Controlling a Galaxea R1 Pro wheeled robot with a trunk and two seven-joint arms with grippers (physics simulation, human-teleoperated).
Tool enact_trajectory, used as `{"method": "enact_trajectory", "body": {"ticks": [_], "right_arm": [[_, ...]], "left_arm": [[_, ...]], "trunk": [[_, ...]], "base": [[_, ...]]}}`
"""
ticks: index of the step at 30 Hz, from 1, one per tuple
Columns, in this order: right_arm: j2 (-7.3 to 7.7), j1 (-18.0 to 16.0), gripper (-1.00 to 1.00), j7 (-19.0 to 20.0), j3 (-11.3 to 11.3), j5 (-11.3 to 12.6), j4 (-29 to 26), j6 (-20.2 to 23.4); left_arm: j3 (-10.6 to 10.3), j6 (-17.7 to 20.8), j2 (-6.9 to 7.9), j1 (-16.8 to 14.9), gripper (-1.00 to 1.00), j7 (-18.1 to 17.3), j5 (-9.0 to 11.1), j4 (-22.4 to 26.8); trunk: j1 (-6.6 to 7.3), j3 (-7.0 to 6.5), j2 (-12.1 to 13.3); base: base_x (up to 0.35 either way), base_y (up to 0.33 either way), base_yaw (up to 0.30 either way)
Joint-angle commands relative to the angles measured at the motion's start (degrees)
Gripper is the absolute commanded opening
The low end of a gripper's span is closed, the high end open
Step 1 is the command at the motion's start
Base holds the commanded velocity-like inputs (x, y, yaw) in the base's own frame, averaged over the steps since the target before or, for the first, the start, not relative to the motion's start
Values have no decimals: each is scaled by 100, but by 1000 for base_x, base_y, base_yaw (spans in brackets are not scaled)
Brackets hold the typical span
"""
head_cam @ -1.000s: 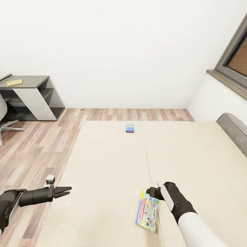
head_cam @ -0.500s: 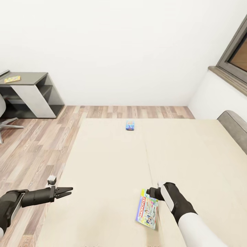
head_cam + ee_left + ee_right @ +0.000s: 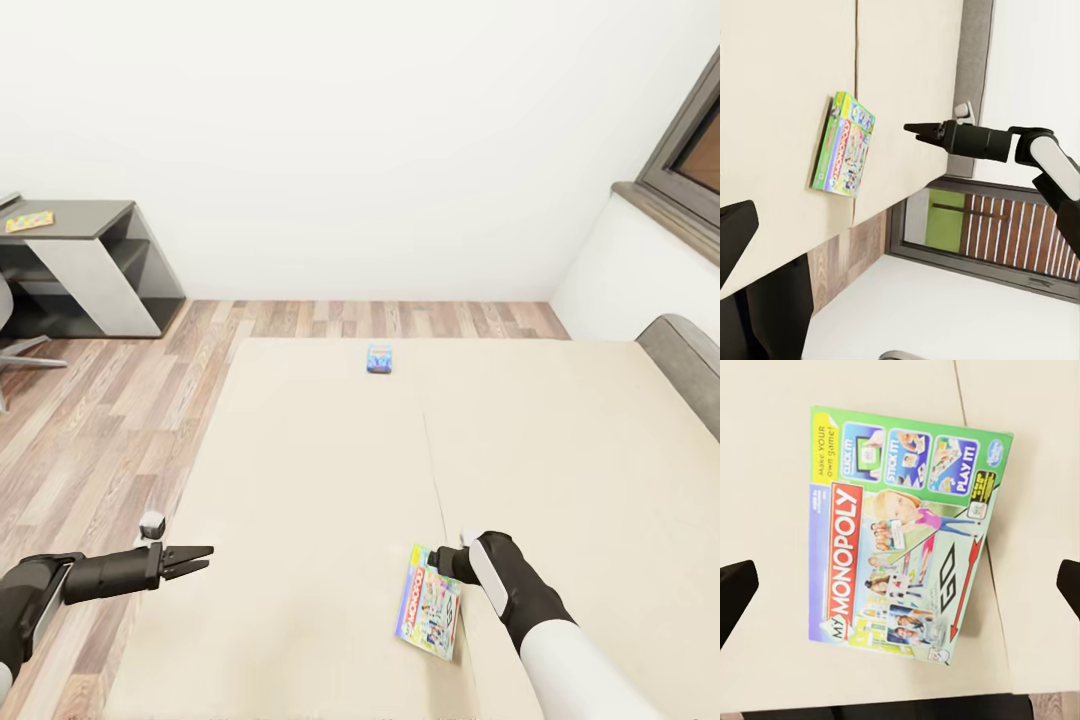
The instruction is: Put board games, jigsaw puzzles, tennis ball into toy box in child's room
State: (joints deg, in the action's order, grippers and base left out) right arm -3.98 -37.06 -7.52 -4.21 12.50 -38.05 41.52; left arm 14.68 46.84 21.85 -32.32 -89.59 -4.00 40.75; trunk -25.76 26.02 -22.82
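A colourful Monopoly board game (image 3: 430, 615) lies flat on the beige bed (image 3: 320, 470) near its front edge, and it also shows in the right wrist view (image 3: 904, 536) and the left wrist view (image 3: 844, 144). My right gripper (image 3: 441, 562) hangs just above the box's far end, pointing down, open, with its fingers (image 3: 736, 589) spread narrower than the box. A small blue board game (image 3: 379, 358) lies at the bed's far edge. My left gripper (image 3: 203, 558) hovers open and holding nothing over the bed's left edge, pointing right.
A grey desk (image 3: 90, 260) stands at the far left wall with a flat yellow item (image 3: 28, 220) on top and a chair (image 3: 10, 345) beside it. Wooden floor (image 3: 110, 400) runs left of the bed. A window (image 3: 690, 140) and a grey headboard (image 3: 685, 365) are on the right.
The whole view has shifted a little, with the desk sliding left and the bed's far edge rising. Both arms and the Monopoly box keep their places relative to each other.
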Motion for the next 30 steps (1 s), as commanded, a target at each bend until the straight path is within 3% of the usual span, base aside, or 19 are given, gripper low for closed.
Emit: {"method": "enact_trajectory", "body": {"ticks": [1,17,30], "right_arm": [[-5,-3,100,-49,-17,61,-9,21],[30,-12,100,-36,-34,89,-17,1],[78,-3,100,-5,-19,82,30,-850]], "left_arm": [[15,60,-2,-3,100,-41,-45,4],[29,69,17,-4,100,-41,-38,4],[36,56,24,-3,100,-41,-37,4]], "trunk": [[-3,18,-10],[-3,170,-10],[-3,294,-10]], "base": [[0,0,0],[0,0,0],[0,0,0]]}}
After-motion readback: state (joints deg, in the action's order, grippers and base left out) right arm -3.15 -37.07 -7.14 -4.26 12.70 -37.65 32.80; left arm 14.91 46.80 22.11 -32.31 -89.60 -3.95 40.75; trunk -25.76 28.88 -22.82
